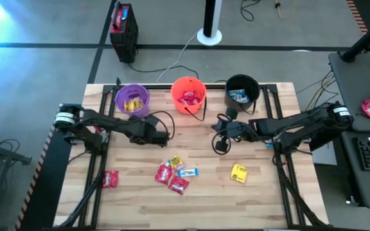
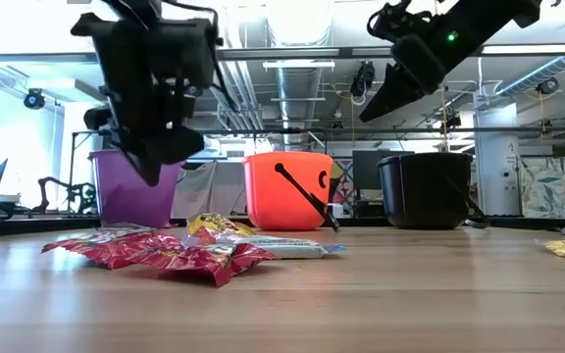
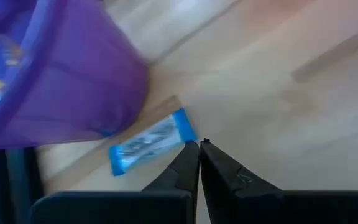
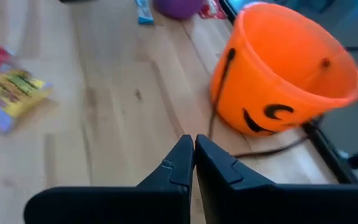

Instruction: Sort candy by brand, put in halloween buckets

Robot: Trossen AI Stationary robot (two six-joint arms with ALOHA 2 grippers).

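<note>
Three halloween buckets stand along the far edge: purple (image 1: 132, 99), orange (image 1: 188, 95) and black (image 1: 241, 90), each with candy inside. Loose candy lies near the table's middle: a red, yellow and blue-and-white cluster (image 1: 174, 174), a red packet (image 1: 110, 178) and a yellow one (image 1: 239, 173). A blue-and-white packet (image 3: 151, 143) lies flat beside the purple bucket (image 3: 61, 81). My left gripper (image 3: 199, 146) is shut and empty, raised above the table (image 2: 153, 175), its tips just short of that packet. My right gripper (image 4: 194, 142) is shut and empty, raised near the orange bucket (image 4: 284, 74).
Black cables trail off the arms over the table between the buckets and the candy (image 1: 220, 145). The orange bucket's thin black handle (image 2: 305, 196) hangs down its near side. Bare wood lies along the near edge (image 1: 191, 212).
</note>
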